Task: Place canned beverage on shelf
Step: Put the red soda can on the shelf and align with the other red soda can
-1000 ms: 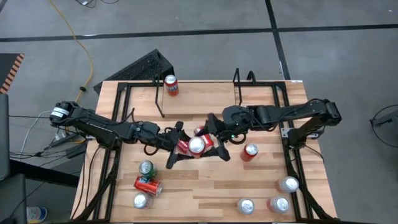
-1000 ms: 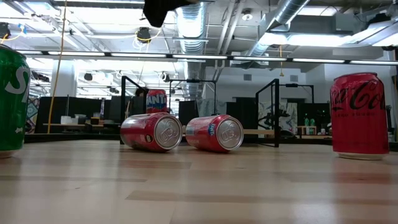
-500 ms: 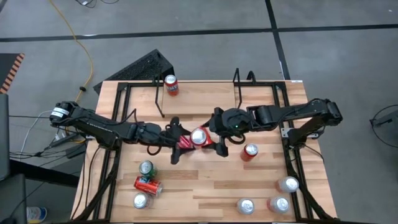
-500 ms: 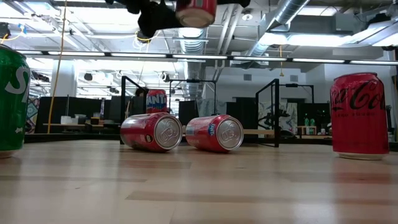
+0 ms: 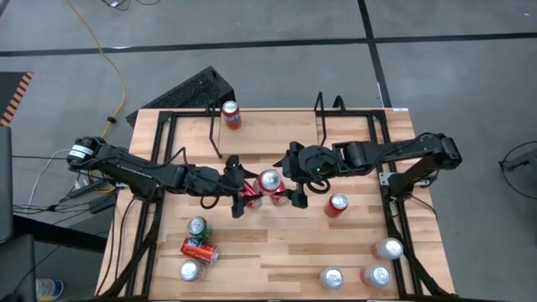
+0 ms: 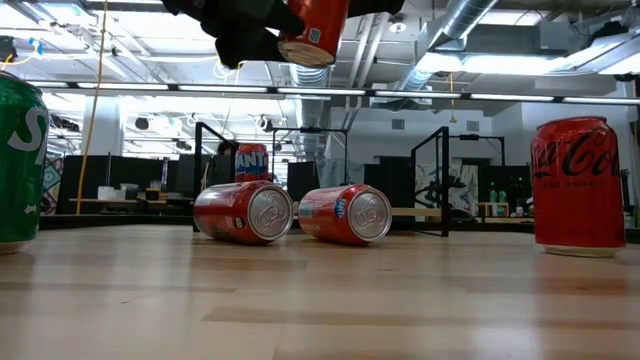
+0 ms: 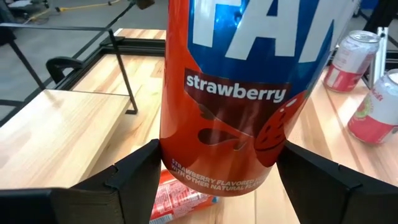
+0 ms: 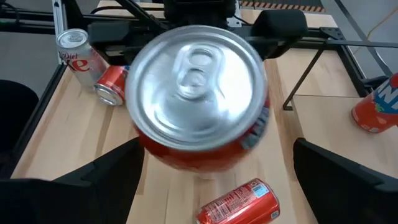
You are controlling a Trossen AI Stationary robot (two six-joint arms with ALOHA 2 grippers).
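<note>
A red strawberry Fanta can [image 5: 268, 180] hangs high over the middle of the table, with my left gripper [image 5: 242, 188] shut on it. My right gripper [image 5: 289, 183] faces it from the table's right. That gripper is open, and its fingers stand on either side of the can's silver top [image 8: 196, 81] without touching it. The shelf [image 5: 321, 117], a low rack of thin black rods, stands at the far edge. Another Fanta can [image 5: 231, 115] stands upright at the shelf's left end loop. My left gripper pinches the can's side wall near its bottom end [image 7: 186, 168] between its two fingers. The fingers come from the table's left, nearly level, and lie across the can. The can is lifted clear, roughly upright and a little tilted [image 6: 312, 30].
A red can [image 7: 180, 196] lies on its side on the table right under the held one. A green can [image 5: 198, 226], a lying red can [image 5: 200, 249] and a silver-topped can [image 5: 190, 270] sit near left. More cans [image 5: 337, 204] [image 5: 376, 275] stand on the right.
Both grippers have tipped at the wrist while staying close to where they were. The held can has swung nearer to upright and shifted a little toward the far edge. Its lower end has dropped into the low view.
</note>
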